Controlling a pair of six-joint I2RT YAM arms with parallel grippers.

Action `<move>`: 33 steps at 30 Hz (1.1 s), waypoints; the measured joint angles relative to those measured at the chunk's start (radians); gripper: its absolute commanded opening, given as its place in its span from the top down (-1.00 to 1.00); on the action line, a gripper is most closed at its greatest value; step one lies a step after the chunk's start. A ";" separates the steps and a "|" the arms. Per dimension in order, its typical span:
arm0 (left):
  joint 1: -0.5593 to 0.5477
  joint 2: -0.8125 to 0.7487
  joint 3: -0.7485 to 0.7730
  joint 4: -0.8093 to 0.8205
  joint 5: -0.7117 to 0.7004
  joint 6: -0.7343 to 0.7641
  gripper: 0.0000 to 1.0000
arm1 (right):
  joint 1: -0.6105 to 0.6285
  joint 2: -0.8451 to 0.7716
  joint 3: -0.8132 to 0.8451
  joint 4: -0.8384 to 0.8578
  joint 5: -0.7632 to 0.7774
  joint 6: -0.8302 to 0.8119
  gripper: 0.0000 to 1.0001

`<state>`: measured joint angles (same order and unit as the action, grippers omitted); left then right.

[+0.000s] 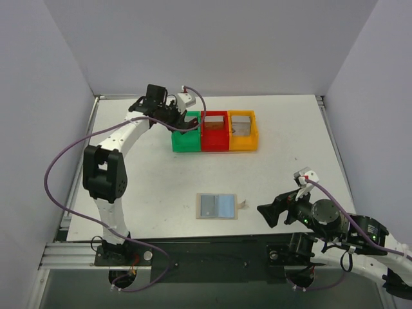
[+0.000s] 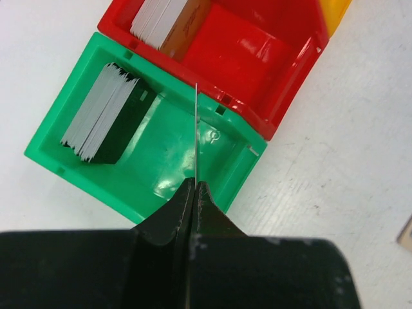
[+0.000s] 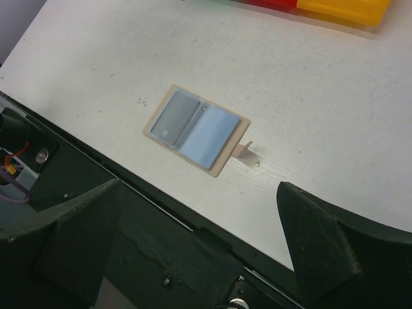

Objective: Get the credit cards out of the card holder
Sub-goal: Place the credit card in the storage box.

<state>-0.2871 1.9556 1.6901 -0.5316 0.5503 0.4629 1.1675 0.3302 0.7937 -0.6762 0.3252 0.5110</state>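
The card holder [image 1: 217,206] lies open and flat near the table's front edge, with two bluish-grey panels in a tan border; it also shows in the right wrist view [image 3: 196,129]. My left gripper [image 1: 185,120] is shut on one thin credit card [image 2: 196,129], seen edge-on, and holds it over the green bin [image 2: 161,161]. A stack of cards [image 2: 106,119] stands in that bin. Another stack [image 2: 170,22] stands in the red bin [image 2: 257,58]. My right gripper [image 3: 199,187] is open and empty, raised near the front edge, to the right of the card holder.
Green [image 1: 185,143], red [image 1: 214,140] and orange [image 1: 243,140] bins stand side by side at the back middle. The orange bin also holds cards [image 1: 240,123]. A small tan tab [image 3: 241,151] sticks out from the card holder's right side.
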 measured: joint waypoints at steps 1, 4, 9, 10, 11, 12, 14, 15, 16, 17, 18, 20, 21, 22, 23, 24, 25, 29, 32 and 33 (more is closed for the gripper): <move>-0.002 0.000 0.000 -0.012 -0.014 0.030 1.00 | 0.000 -0.002 -0.007 0.006 0.001 -0.002 -1.00; -0.002 0.000 -0.002 -0.010 -0.053 0.089 1.00 | 0.000 -0.003 -0.031 0.031 0.006 -0.004 -1.00; -0.007 -0.041 -0.067 0.034 -0.074 0.162 1.00 | 0.000 -0.003 -0.048 0.047 0.016 -0.003 -1.00; -0.008 -0.051 -0.075 0.034 -0.072 0.171 1.00 | 0.000 -0.003 -0.048 0.054 0.018 -0.003 -1.00; -0.009 -0.058 -0.076 0.035 -0.067 0.174 1.00 | 0.000 -0.003 -0.048 0.058 0.019 -0.003 -1.00; -0.011 -0.064 -0.076 0.040 -0.061 0.175 1.00 | 0.000 -0.003 -0.048 0.062 0.021 0.001 -1.00; -0.012 -0.076 -0.076 0.057 -0.038 0.172 1.00 | 0.000 -0.007 -0.048 0.068 0.025 0.013 -1.00; -0.012 -0.080 -0.076 0.068 -0.026 0.166 1.00 | 0.000 -0.011 -0.048 0.069 0.026 0.017 -1.00; -0.012 -0.084 -0.076 0.081 -0.014 0.157 1.00 | 0.000 -0.016 -0.048 0.069 0.026 0.021 -1.00; -0.011 -0.090 -0.080 0.102 -0.001 0.143 1.00 | 0.000 -0.023 -0.048 0.069 0.026 0.026 -1.00; -0.012 -0.099 -0.089 0.127 0.009 0.128 1.00 | 0.000 -0.029 -0.048 0.069 0.026 0.031 -1.00; -0.012 -0.123 -0.111 0.177 0.026 0.090 1.00 | 0.000 -0.042 -0.048 0.069 0.026 0.039 -1.00; -0.012 -0.134 -0.121 0.200 0.033 0.071 1.00 | 0.000 -0.048 -0.049 0.070 0.026 0.042 -1.00; -0.012 -0.142 -0.125 0.215 0.037 0.057 1.00 | 0.000 -0.053 -0.050 0.070 0.027 0.046 -1.00; -0.012 -0.146 -0.125 0.232 0.042 0.043 1.00 | 0.000 -0.057 -0.050 0.070 0.027 0.048 -1.00; -0.012 -0.147 -0.124 0.249 0.045 0.031 1.00 | 0.000 -0.058 -0.051 0.070 0.027 0.050 -1.00; -0.011 -0.148 -0.124 0.259 0.048 0.020 1.00 | 0.000 -0.058 -0.051 0.071 0.027 0.053 -1.00; -0.010 -0.148 -0.124 0.265 0.053 0.007 1.00 | 0.000 -0.058 -0.063 0.072 0.028 0.066 -1.00; -0.002 -0.148 -0.124 0.272 0.053 -0.016 1.00 | 0.000 -0.058 -0.074 0.071 0.029 0.070 -1.00; 0.002 -0.147 -0.124 0.280 0.053 -0.025 1.00 | 0.000 -0.057 -0.076 0.071 0.029 0.070 -1.00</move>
<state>-0.2852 1.8088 1.5658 -0.2520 0.6037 0.4381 1.1679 0.2729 0.7174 -0.6048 0.3538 0.5808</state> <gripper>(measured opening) 0.025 1.000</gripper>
